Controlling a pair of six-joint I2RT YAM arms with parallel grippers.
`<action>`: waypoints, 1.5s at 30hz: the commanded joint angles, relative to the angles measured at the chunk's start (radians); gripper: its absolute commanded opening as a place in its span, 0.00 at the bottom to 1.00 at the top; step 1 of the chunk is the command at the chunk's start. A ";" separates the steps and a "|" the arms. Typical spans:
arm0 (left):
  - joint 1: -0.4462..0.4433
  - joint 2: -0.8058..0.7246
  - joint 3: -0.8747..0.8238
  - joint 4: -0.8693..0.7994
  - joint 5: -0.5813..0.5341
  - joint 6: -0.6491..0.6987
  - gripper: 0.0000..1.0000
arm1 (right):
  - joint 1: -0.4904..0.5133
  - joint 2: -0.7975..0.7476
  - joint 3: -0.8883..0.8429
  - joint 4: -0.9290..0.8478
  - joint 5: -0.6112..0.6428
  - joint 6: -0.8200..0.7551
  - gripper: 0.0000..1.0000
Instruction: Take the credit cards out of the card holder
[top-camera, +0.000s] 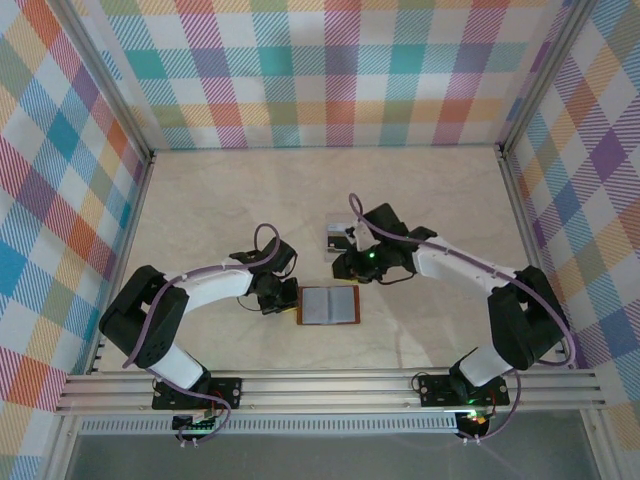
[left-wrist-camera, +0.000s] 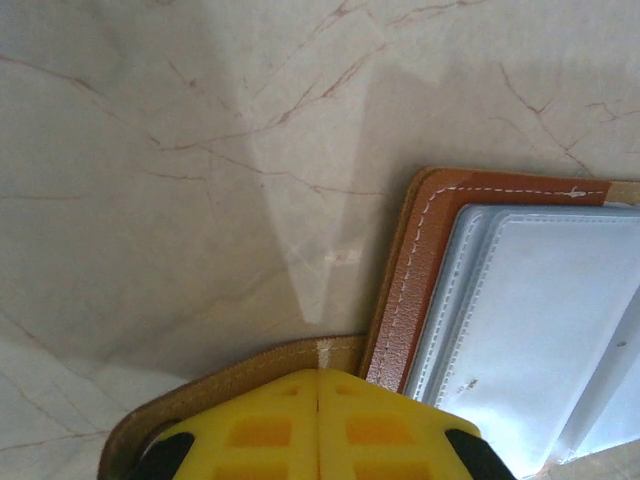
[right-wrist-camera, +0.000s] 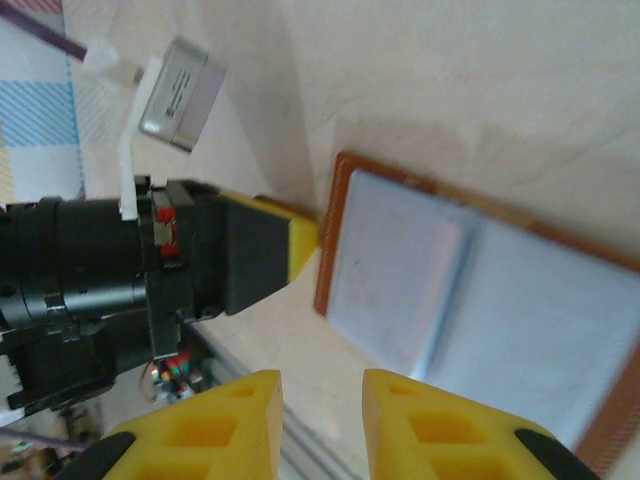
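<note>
Two sets of jaws crowd the card holder (top-camera: 328, 305), which lies spread open, grey-blue lining up, on the surface (top-camera: 430, 200), nearer its near edge than its far one and roughly midway between the side edges. The left jaws sit at the holder's left edge, clenched tight. Their yellow fingertips (left-wrist-camera: 270, 430) meet with no gap right over the brown leather tab (left-wrist-camera: 230, 385) that juts from that edge. Whether the tab is pinched between them or merely pressed down I cannot tell. The right jaws hang just past the holder's far edge, parted a little, with nothing between them. A clear tray with a pale card and a dark one in it stands on the surface just beyond the right jaws, apart from the holder.
</note>
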 joint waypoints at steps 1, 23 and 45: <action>0.010 0.016 -0.039 0.012 -0.012 0.002 0.07 | 0.047 0.055 -0.021 0.098 -0.081 0.118 0.28; 0.010 -0.026 -0.088 0.024 0.007 -0.010 0.07 | 0.167 0.358 0.074 0.211 -0.028 0.212 0.17; 0.010 -0.039 -0.080 -0.002 0.005 -0.002 0.08 | 0.216 0.261 0.212 -0.330 0.409 0.076 0.46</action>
